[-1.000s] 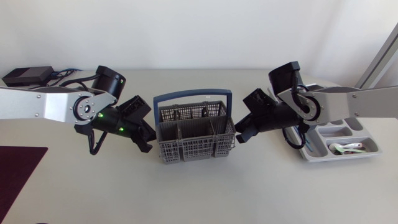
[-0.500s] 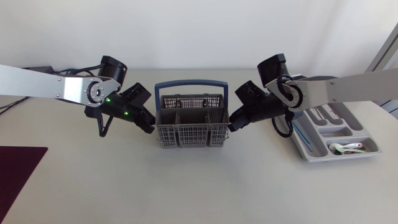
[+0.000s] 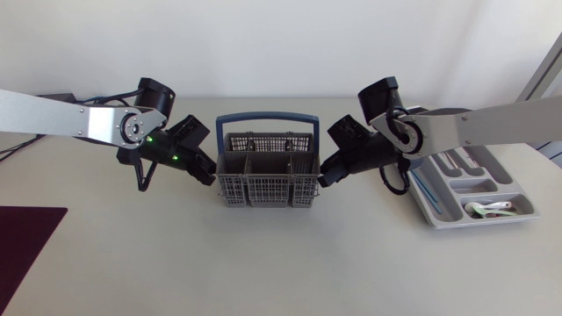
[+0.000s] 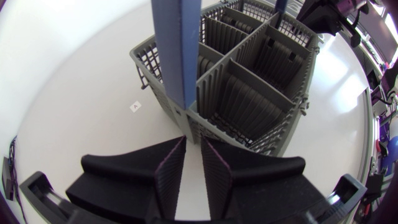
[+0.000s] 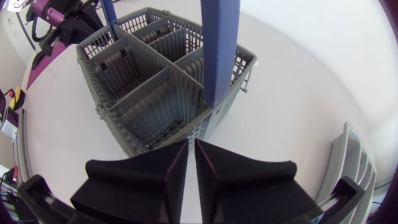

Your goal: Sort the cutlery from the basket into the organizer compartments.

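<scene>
**Left tool** (image 4: 193, 179): two black wedge fingers drawn almost together with a thin slit between them, holding nothing.

**Right tool** (image 5: 191, 171): fingers closed tip to tip, empty.

**Hazards (judged):**
- Uneven pressing from the two ends may skew or tip the light basket.
- A tip slipping past a corner would shove the basket aside, perhaps toward the organizer.
- Closed fingers cannot take up cutlery until they are opened.

**Grey plastic lattice cutlery basket** (image 4: 249, 93): upright on the pale surface (image 3: 263, 263), between the two tools.
- The left tool's tips stand just before one end wall, below the foot of the blue arched handle (image 4: 183, 50).
- The right tool faces the opposite end wall in the same way.
- Whether either tool touches the wall cannot be told.
- The compartments that show hold no visible cutlery.

**Grey moulded organizer tray** (image 3: 520, 219): on the surface beyond the right arm, well apart from the basket. A pale utensil (image 3: 488, 208) lies in one of its compartments.
</scene>
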`<state>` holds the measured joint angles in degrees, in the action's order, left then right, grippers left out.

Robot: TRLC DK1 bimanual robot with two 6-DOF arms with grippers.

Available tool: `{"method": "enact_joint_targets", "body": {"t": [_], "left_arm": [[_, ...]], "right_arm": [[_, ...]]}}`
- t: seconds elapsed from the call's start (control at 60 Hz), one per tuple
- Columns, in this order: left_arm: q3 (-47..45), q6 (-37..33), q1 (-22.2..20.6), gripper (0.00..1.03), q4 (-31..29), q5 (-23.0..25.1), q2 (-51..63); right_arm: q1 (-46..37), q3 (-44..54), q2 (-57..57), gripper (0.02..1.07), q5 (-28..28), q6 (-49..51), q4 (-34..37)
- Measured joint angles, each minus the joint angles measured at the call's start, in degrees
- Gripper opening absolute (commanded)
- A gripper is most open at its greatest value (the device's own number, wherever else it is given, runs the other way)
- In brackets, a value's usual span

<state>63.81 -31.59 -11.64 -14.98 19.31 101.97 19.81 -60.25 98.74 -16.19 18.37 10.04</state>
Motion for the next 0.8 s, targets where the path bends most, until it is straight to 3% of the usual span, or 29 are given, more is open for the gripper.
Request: {"method": "enact_joint_targets", "body": {"t": [0.067,0.317,0.45,0.5,0.633,0.7,0.8], "left_arm": [[0.0,-0.2,0.2,0.21,0.0,0.0,0.0],[-1.2,-0.9,4.4,0.21,0.0,1.0,-0.7],[-4.7,-1.5,7.0,0.30,0.0,1.0,-4.8],[-6.2,-1.5,7.6,0.42,0.0,1.0,-7.1],[-9.9,-1.5,9.2,1.00,0.1,1.0,-14.5],[-11.3,-1.5,10.1,1.00,0.1,1.1,-17.8],[-13.6,-1.4,11.7,1.00,0.1,1.1,-23.0]], "right_arm": [[0.0,0.5,-0.1,0.23,0.0,0.0,0.0],[-1.8,4.2,-2.6,0.45,2.7,0.0,-0.5],[-4.9,6.1,-7.6,0.60,4.2,0.1,-0.5],[-5.8,6.9,-9.7,0.66,5.0,0.2,-0.5],[-8.0,9.8,-16.5,0.90,7.5,1.4,-0.7],[-8.8,11.7,-20.0,1.02,9.0,2.2,-0.7],[-10.4,14.4,-25.2,1.03,10.1,2.8,-0.7]]}}
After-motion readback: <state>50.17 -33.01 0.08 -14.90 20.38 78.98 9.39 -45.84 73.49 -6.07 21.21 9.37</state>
